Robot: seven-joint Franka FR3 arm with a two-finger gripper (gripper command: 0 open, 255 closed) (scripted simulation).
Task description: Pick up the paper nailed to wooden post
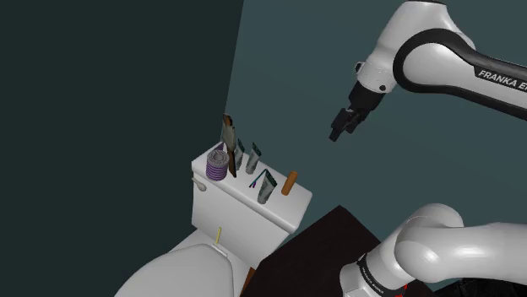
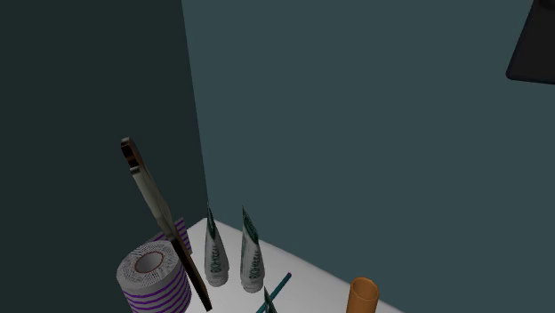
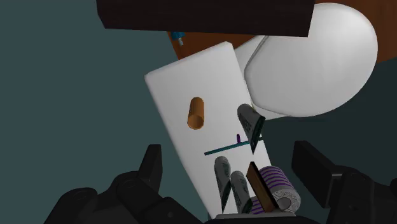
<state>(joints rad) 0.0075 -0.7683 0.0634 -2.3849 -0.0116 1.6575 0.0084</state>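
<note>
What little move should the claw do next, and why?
Probably lower toward the post. The open claw hangs well above the tank, off to the shoulder view's right of the post, and it touches nothing.

On the tank [image 1: 232, 226], the post [image 1: 228, 145] is stood beside the roll [image 1: 216, 165] at the shoulder view's left; tubes [image 1: 253, 159] are set between them and the cylinder [image 1: 290, 183]

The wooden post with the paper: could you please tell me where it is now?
In the shoulder view the post stands tilted at the left end of the white tank lid, beside the purple-striped roll.
</note>
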